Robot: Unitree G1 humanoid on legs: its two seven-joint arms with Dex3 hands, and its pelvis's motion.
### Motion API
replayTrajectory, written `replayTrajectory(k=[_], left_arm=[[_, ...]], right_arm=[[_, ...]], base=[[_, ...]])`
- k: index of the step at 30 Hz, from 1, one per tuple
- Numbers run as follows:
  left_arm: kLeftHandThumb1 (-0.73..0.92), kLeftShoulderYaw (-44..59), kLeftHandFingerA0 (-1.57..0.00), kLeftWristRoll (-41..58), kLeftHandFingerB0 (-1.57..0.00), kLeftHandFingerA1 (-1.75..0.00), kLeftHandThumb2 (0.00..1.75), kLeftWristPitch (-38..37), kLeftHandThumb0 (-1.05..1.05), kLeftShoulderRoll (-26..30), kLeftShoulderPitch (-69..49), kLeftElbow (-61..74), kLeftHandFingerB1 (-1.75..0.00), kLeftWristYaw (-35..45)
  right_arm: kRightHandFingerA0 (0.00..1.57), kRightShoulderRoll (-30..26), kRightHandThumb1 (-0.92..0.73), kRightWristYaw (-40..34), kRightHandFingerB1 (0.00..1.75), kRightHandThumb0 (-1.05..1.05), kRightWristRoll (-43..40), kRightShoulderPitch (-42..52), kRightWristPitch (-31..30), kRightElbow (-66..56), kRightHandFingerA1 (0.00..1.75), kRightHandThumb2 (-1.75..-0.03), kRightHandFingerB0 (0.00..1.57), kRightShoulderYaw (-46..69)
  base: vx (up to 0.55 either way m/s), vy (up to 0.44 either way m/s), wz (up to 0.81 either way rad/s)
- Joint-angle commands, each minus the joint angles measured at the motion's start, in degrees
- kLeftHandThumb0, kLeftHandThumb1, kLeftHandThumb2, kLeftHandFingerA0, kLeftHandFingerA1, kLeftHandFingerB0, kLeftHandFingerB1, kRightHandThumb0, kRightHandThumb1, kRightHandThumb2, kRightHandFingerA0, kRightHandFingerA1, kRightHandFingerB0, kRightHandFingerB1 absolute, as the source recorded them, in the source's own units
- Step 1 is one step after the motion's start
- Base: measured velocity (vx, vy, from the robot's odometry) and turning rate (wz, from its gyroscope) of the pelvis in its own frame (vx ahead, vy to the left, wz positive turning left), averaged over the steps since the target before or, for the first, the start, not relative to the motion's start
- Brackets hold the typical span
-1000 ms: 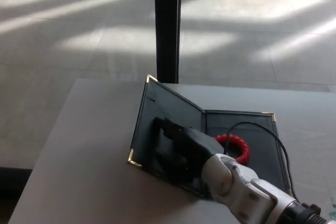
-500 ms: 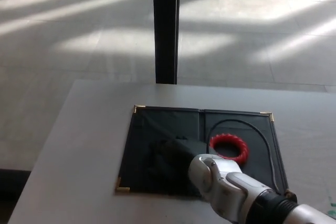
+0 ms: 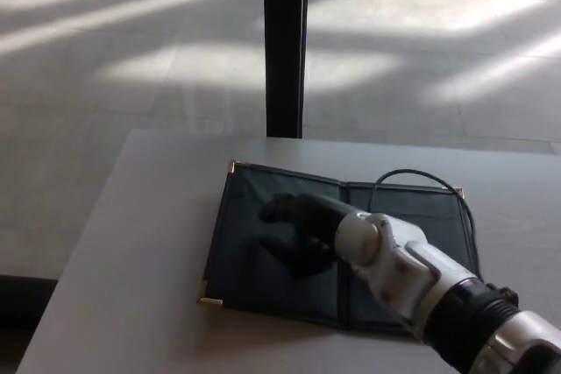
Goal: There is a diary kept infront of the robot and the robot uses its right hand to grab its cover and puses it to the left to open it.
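The dark diary (image 3: pixel 254 251) with gold corners lies open on the grey table (image 3: pixel 140 243), its cover spread to the left and tilted up a little. My right hand (image 3: pixel 302 229) hovers over the left half with its fingers apart, holding nothing. The white forearm covers most of the diary's right half, where a thin black cord (image 3: pixel 421 179) loops along the top edge. My left hand does not show.
A black post (image 3: pixel 285 41) stands just behind the table's far edge, above the diary. Tiled floor with sun stripes lies beyond. The table's left edge runs near the picture's left side.
The cover went from half raised to flat on the left, then rose a little again. My right hand has come off it and hovers over the pages. The red ring is now hidden behind my arm.
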State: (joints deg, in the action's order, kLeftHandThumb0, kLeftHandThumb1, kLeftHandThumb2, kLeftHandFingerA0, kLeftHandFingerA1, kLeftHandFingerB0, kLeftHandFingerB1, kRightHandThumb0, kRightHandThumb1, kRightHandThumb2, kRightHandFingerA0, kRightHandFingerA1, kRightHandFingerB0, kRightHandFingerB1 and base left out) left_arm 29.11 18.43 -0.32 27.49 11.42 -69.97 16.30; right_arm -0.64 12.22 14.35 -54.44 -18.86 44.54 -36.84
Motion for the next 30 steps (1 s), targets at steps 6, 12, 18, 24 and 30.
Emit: replayTrajectory(k=[6,12,18,24,30], left_arm=[[0.63,1.44,-0.59,0.93,-0.52,-1.41,1.46,-1.58,-1.05,0.5,-2.19,0.01,-1.29,-0.77],[0.63,1.52,-0.62,0.87,-0.57,-1.39,1.45,-1.87,-1.05,0.59,-2.22,-0.21,-1.29,-0.95],[0.61,2.41,-0.61,1.75,-0.53,-1.41,1.45,-1.97,-1.05,0.49,-3.08,0.12,-1.29,-0.32],[0.62,3.28,-0.63,2.33,-0.57,-1.41,1.45,-1.45,-1.05,1.09,-3.48,-0.07,-1.31,-0.25],[0.62,3.76,-0.6,2.57,-0.54,-1.42,1.46,-1.55,-1.05,1.19,-4.05,0.34,-1.31,-0.12]], right_arm=[[0.15,-6.22,-0.92,5.12,0.39,-0.92,-25.38,1.71,-17.55,-19.49,0.43,-0.78,0.14,38.45],[0.19,-12.15,-0.92,4.37,0.39,-0.97,-35.83,9.14,-18.42,-30.55,0.4,-0.79,0.17,57.67],[0.26,-17.25,-0.92,2.95,0.41,-0.95,-37.94,13.09,-16.57,-32.14,0.45,-0.8,0.22,69.43],[0.32,-24.51,-0.82,-0.83,0.47,-0.87,-41.18,19.26,-14.72,-32.94,0.56,-1.25,0.16,87.27],[0.62,-29.41,-0.92,-4.62,0.53,-0.96,-40.97,24.14,-15.03,-36.3,0.59,-0.84,0.51,100.46]], base=[[0.0,0.0,0.0],[0.0,0.0,0.0],[0.0,0.0,0.0],[0.0,0.0,0.0],[0.0,0.0,0.0]])
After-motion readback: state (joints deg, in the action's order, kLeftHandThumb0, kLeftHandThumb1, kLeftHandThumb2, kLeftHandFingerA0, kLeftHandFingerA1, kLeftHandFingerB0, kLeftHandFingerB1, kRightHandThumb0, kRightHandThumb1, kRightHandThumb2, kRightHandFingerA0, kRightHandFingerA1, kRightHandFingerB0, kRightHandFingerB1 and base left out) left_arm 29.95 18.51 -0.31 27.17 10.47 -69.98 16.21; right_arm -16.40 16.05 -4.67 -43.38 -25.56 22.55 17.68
